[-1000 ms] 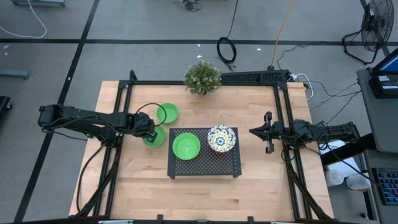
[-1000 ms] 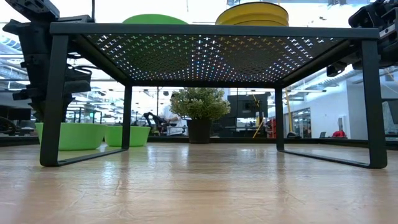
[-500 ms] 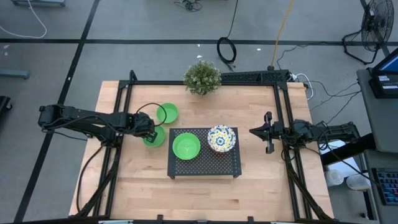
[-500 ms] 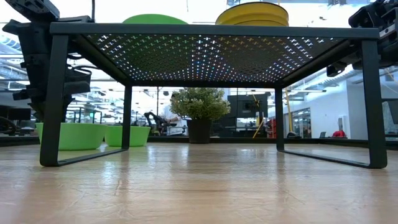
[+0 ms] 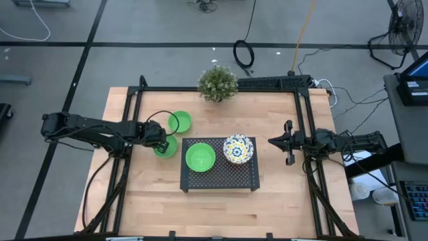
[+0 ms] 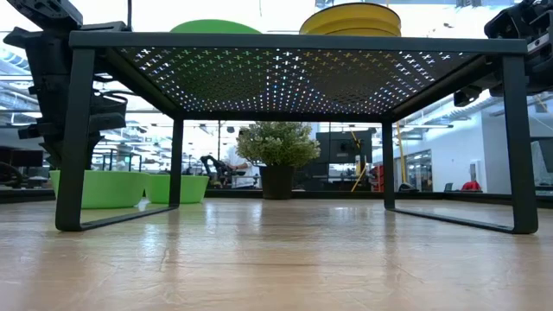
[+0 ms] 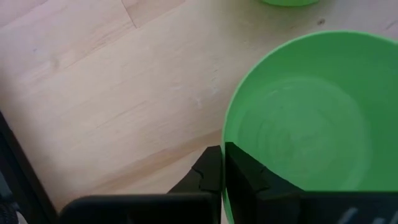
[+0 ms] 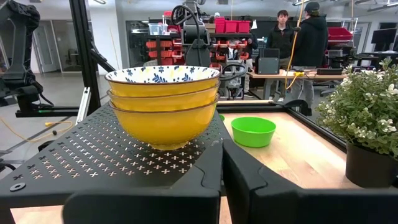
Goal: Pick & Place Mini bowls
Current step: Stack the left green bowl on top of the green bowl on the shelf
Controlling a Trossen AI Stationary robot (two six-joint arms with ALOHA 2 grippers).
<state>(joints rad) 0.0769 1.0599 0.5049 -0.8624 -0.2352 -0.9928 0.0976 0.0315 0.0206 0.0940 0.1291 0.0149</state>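
My left gripper [image 5: 162, 140] is at a plain green mini bowl [image 5: 167, 149] that stands on the table just left of the black perforated rack [image 5: 219, 178]. A second green bowl [image 5: 179, 121] rests on the table behind it. A third green bowl [image 5: 200, 157] sits on the rack, beside a stack of three floral bowls [image 5: 238, 148], yellow outside and white with blue flowers inside [image 8: 163, 99]. My right gripper [image 5: 286, 142] is shut and waits right of the rack, touching nothing. My left gripper holds the green bowl by its rim [image 7: 224, 134] on the side toward the table's left. One finger [image 7: 249, 180] is inside the bowl and the other [image 7: 205, 174] outside. It comes slanting down from the left. The bowl [image 6: 95, 188] stands upright on the table.
A potted plant [image 5: 217, 83] stands at the table's far edge. Black frame rails [image 5: 307, 114] run along the left, right and far sides. Bare wood lies in front of the rack [image 5: 221, 214]. People [image 8: 305, 31] stand in the room beyond the table.
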